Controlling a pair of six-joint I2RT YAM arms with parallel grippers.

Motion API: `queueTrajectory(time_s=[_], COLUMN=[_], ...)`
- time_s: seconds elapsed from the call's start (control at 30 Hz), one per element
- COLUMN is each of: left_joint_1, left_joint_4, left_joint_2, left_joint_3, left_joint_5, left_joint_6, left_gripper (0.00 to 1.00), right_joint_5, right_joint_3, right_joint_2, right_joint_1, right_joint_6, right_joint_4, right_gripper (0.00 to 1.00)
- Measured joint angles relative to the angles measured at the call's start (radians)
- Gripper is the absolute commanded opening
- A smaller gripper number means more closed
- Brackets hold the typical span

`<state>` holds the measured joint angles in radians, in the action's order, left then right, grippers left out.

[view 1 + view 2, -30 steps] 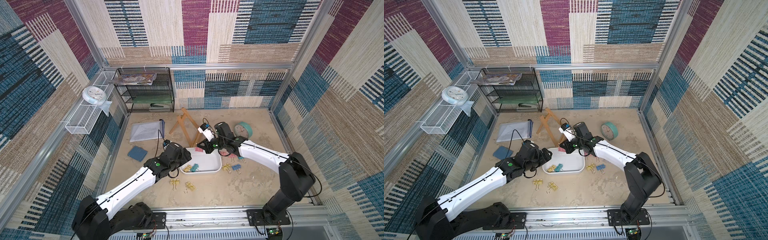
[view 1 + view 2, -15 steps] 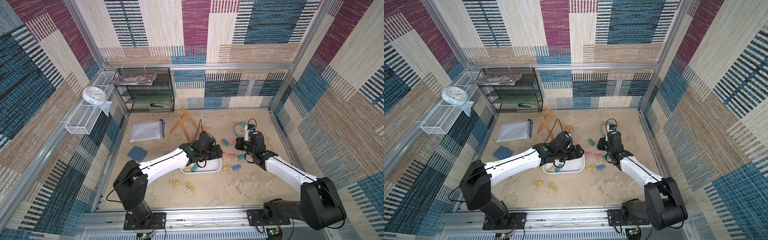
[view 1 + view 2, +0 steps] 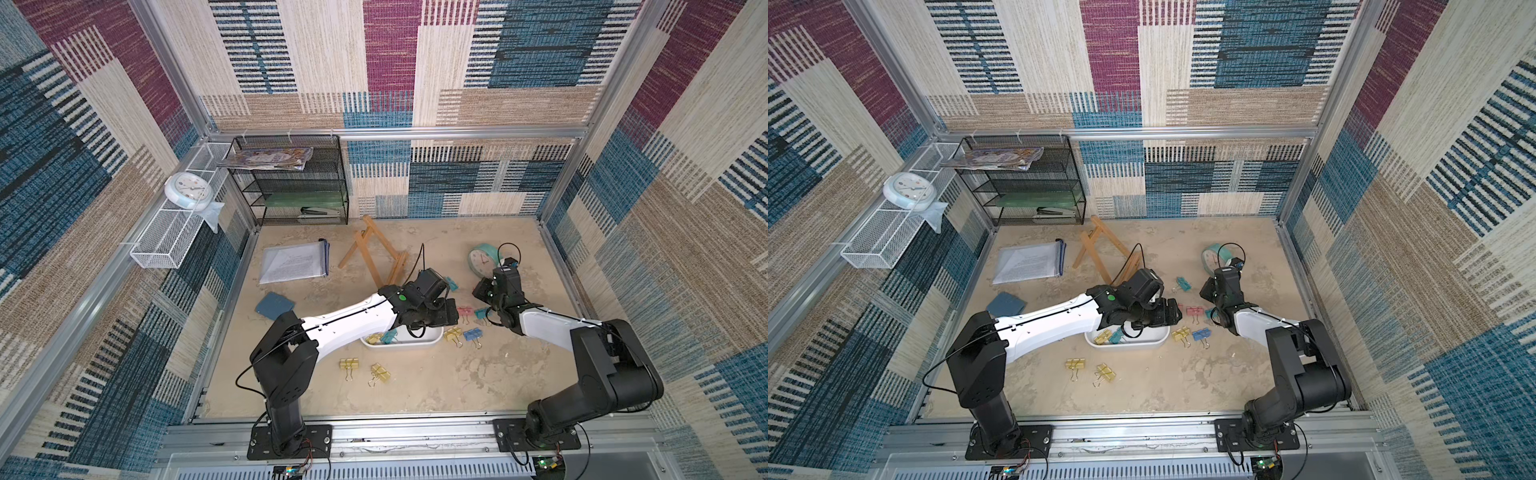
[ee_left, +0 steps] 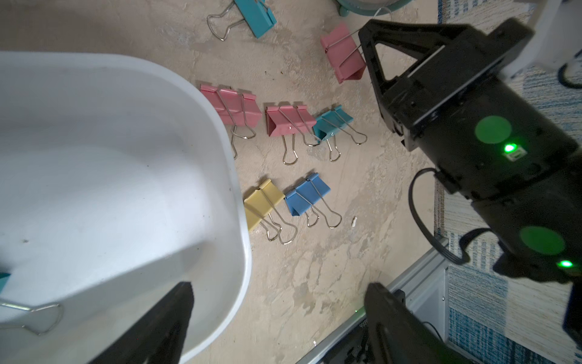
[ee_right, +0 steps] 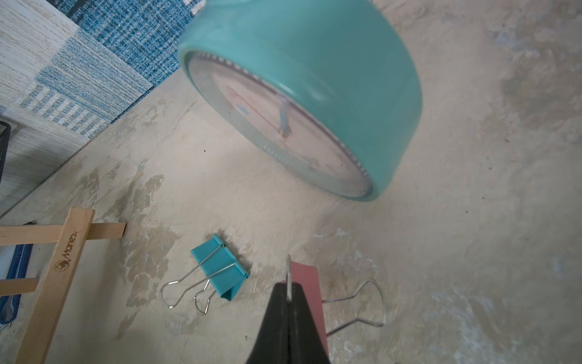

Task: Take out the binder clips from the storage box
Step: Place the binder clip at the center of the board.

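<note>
Fingers [image 5: 277, 321] pinching the wire of a pink clip [image 5: 307, 283], the right gripper [image 5: 288, 291] should lower it beside the teal clip [image 5: 220, 269] before releasing — left gripper [image 4: 279, 288] hangs spread.

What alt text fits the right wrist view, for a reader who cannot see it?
The right end effector is shut on one wire handle of a pink binder clip over the beige table. A teal binder clip lies close by, a teal clock stands beyond, and a wooden easel shows at the frame's edge.
</note>
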<state>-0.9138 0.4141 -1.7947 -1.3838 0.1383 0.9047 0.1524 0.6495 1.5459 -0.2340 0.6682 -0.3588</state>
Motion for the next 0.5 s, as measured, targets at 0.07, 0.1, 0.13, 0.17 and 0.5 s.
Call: queueTrajectory(time_s=[0.07, 0.1, 0.13, 0.17, 0.5], left_joint_1=[0.000, 0.000, 0.000, 0.000, 0.004], left_joint_4=[0.005, 0.006, 0.006, 0.006, 0.056], left_joint_2=[0.000, 0.000, 0.000, 0.000, 0.016], left_joint_3=[0.000, 0.000, 0.000, 0.001, 0.011], left_joint_5=[0.000, 0.000, 0.000, 0.000, -0.029], left_joint_6=[-0.002, -0.002, -0.002, -0.002, -0.017], left_gripper=[0.90, 0.90, 0.90, 0.89, 0.88], right_joint_5=[-0.009, -0.016, -0.022, -0.028, -0.045], right_joint_3=[0.011, 0.017, 0.024, 0.029, 0.006], right_joint_2=[0.031, 0.042, 0.053, 0.064, 0.097], right_joint_1=[-0.001, -0.003, -0.008, -0.012, -0.027], right_joint_6=[0.000, 0.000, 0.000, 0.000, 0.016], right_joint_4=[-0.016, -0.020, -0.028, -0.037, -0.074], right_gripper=[0.00, 0.00, 0.00, 0.00, 0.09])
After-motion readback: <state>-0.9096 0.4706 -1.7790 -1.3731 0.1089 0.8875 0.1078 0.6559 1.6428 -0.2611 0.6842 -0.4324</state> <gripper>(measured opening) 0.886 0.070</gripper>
